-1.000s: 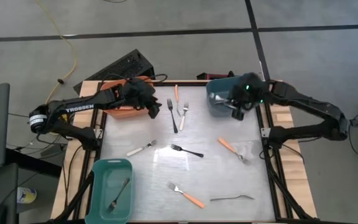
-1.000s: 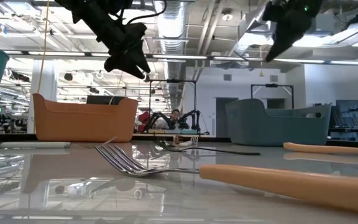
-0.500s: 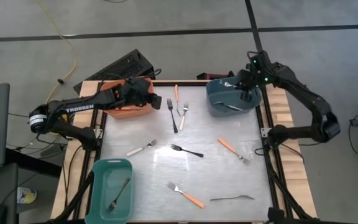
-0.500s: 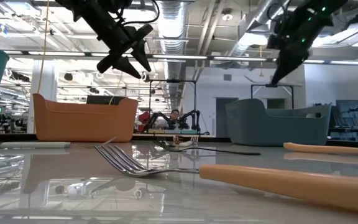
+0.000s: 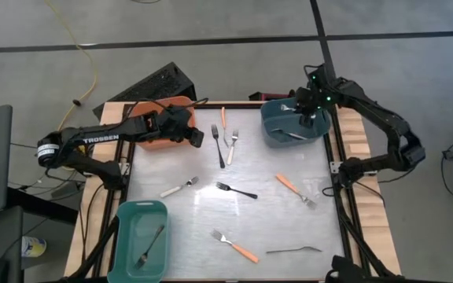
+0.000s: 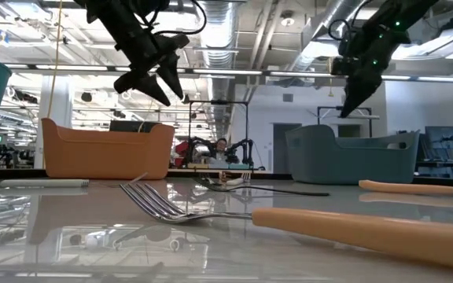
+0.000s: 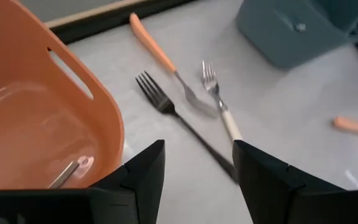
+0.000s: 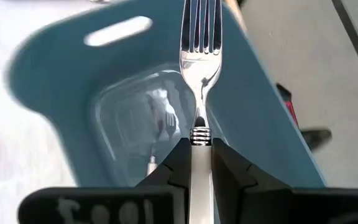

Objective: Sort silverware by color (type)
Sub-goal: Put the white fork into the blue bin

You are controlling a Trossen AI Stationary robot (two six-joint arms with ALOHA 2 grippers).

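- The right claw [image 8: 201, 163] is pinched nearly shut on the pale handle of a white-handled fork [image 8: 200, 46], which sticks straight out ahead of it, tines leading.
- In the right wrist view the fork's long axis runs in line with the claw, and the dark blue bin [image 8: 61, 81] lies directly beyond the tines, so the fork is over the bin's hollow.
- In the high view the right claw [image 5: 308, 110] hangs over the dark blue bin [image 5: 270, 135] at the table's far right corner; a piece of cutlery already lies inside it.
- Judged from this, the coming move is a release, and what matters is that the fork stands above the bin's inside, not its rim.
- The left claw [image 7: 194, 168] stands part open and holds nothing; it hovers by the inner edge of the orange bin [image 5: 144, 139] at the far left.
- Just ahead of it on the table [image 5: 289, 228] lie a black fork [image 7: 179, 121], an orange-handled fork [image 7: 157, 53] and another white-handled fork [image 7: 219, 106], close together and roughly parallel.
- The left arm is much the nearer to that cluster.
- Other forks are scattered over the middle and near side, and one lies in the teal bin [image 5: 124, 236].
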